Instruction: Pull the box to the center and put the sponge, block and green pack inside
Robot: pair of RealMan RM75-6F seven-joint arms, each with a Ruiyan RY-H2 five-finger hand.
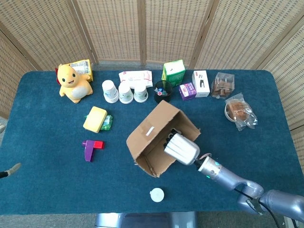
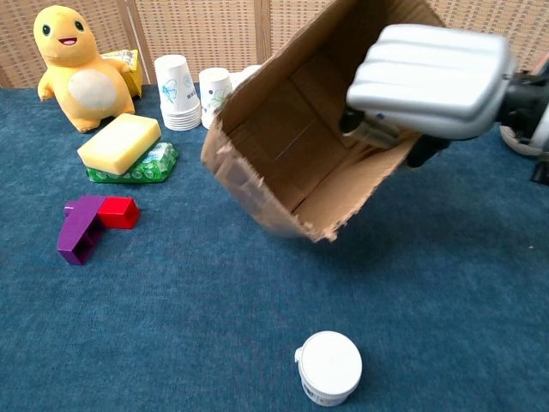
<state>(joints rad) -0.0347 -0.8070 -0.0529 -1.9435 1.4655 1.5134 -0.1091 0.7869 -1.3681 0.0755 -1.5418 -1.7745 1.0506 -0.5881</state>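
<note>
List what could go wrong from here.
The right hand grips the box by one wall only, tilted and seemingly off the table, so it may slip or land on its side. Swung further, it could knock the white tub or the cups. Its torn edge could snag the cloth.

The right robot hand (image 1: 181,147) has a ribbed silver back and black fingers (image 2: 422,151). Its arm (image 1: 228,177) is silver-grey, round, with a small green light at the wrist.
</note>
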